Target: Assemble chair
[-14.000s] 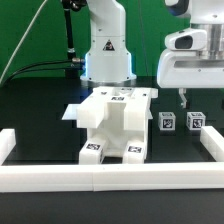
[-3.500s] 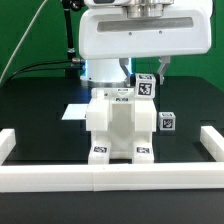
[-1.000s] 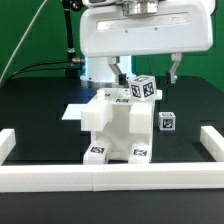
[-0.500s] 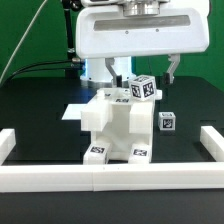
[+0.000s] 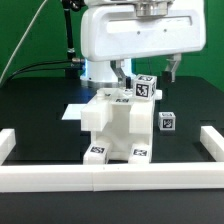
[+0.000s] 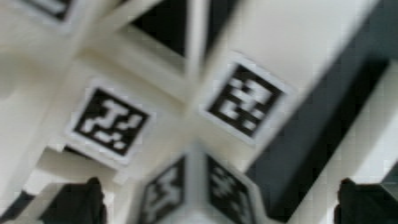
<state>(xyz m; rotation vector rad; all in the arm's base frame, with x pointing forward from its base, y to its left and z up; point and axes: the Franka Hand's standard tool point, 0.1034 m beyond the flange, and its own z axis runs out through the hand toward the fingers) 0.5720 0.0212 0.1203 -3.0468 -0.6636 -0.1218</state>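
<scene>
You have the half-built chair [image 5: 118, 125] at the centre of the frame. Just above it the gripper [image 5: 147, 72] hangs released, jaws wide, flanking the tagged cube [image 5: 146, 88] on the chair's top. A second cube [image 5: 168, 122] sits right of centre.

The small cube [image 5: 146, 88] atop the chair [image 5: 112, 125] sits between the gripper's [image 5: 147, 72] spread fingers, seemingly with gaps. A second cube [image 5: 168, 122] crowds the exterior view's right; the table [image 5: 35, 120] leftward lies bare.

One cube [image 5: 146, 88] sits on the chair body [image 5: 112, 125], a second cube [image 5: 168, 122] stands on the tabletop [image 5: 40, 120] just beside it, on the exterior view's right.
</scene>
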